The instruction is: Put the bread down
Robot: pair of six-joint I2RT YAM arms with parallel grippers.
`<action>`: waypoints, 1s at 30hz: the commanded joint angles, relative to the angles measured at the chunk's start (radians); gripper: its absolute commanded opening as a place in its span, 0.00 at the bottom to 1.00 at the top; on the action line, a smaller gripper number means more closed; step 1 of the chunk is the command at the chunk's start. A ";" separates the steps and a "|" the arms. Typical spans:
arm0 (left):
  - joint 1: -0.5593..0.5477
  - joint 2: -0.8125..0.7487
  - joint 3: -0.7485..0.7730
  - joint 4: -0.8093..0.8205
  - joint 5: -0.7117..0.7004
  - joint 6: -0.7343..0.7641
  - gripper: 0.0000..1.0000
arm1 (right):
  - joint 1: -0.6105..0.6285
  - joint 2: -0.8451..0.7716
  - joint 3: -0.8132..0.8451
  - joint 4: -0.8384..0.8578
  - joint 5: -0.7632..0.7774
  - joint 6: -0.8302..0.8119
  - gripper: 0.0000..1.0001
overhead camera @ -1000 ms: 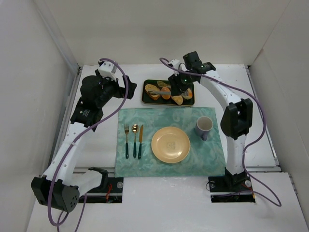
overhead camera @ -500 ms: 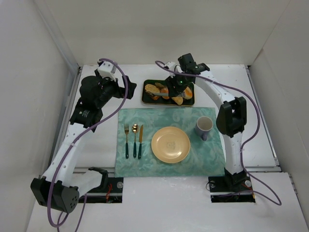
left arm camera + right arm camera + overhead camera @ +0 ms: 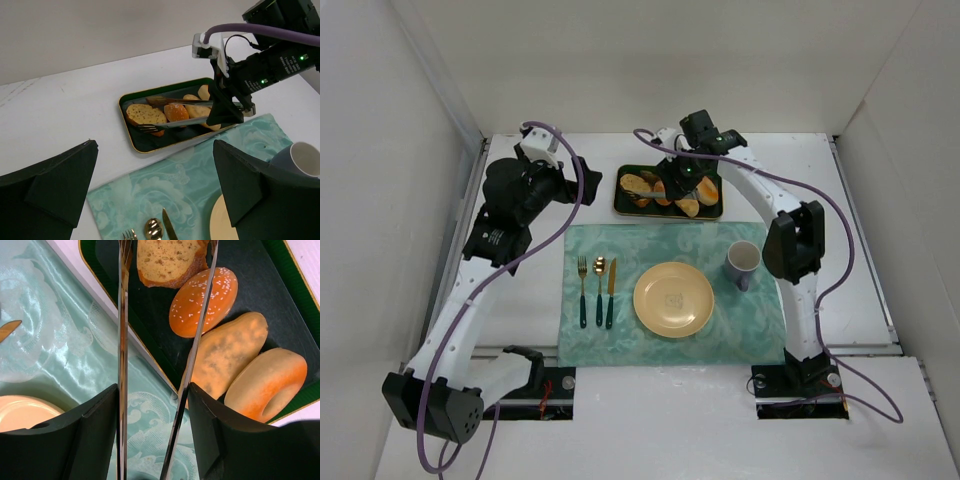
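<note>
The bread (image 3: 167, 257), a toasted slice with a speckled crumb, lies at the left end of the dark green tray (image 3: 617, 197). My right gripper (image 3: 152, 387) holds a pair of metal tongs (image 3: 121, 315), whose two arms reach out over the tray and stand apart on either side of the bread. From the left wrist view the tongs' toothed tip (image 3: 145, 128) sits at the near edge of the bread (image 3: 145, 114). Off to the left of the tray my left gripper (image 3: 155, 146) hangs open above the table, holding nothing.
An orange sesame bun (image 3: 202, 302), a pale long roll (image 3: 225, 355) and a ring-shaped roll (image 3: 265, 385) share the tray. The teal placemat (image 3: 620, 250) holds a yellow plate (image 3: 673, 298), a mug (image 3: 743, 262) and a fork, spoon and knife (image 3: 597, 290). White walls enclose the table.
My right arm has shifted slightly left over the tray, carrying the tongs toward the bread at its left end. The left arm has barely moved.
</note>
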 commanded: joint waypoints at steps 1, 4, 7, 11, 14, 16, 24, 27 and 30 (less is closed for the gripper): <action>-0.003 -0.039 0.005 0.042 0.001 -0.009 1.00 | 0.021 0.016 0.067 -0.016 0.026 -0.017 0.60; -0.003 -0.039 0.005 0.042 0.001 -0.009 1.00 | 0.021 0.028 0.076 -0.027 0.035 -0.017 0.60; -0.003 -0.049 0.005 0.042 0.001 -0.009 1.00 | 0.031 0.038 0.076 -0.038 0.046 -0.017 0.60; -0.003 -0.049 0.005 0.042 0.001 -0.009 1.00 | 0.031 0.038 0.076 -0.047 0.055 -0.017 0.60; -0.003 -0.049 0.005 0.042 0.001 0.001 1.00 | 0.031 0.038 0.076 -0.047 0.055 -0.017 0.54; -0.003 -0.049 0.005 0.042 0.001 0.001 1.00 | 0.031 0.038 0.076 -0.047 0.055 -0.017 0.52; -0.003 -0.049 0.005 0.042 0.001 0.001 1.00 | 0.031 -0.001 0.038 -0.017 0.055 -0.017 0.42; -0.003 -0.049 0.005 0.042 0.001 0.001 1.00 | 0.031 -0.024 0.028 -0.006 0.044 -0.017 0.42; -0.003 -0.049 0.005 0.042 0.001 0.001 1.00 | 0.031 -0.051 0.019 0.016 0.044 -0.017 0.42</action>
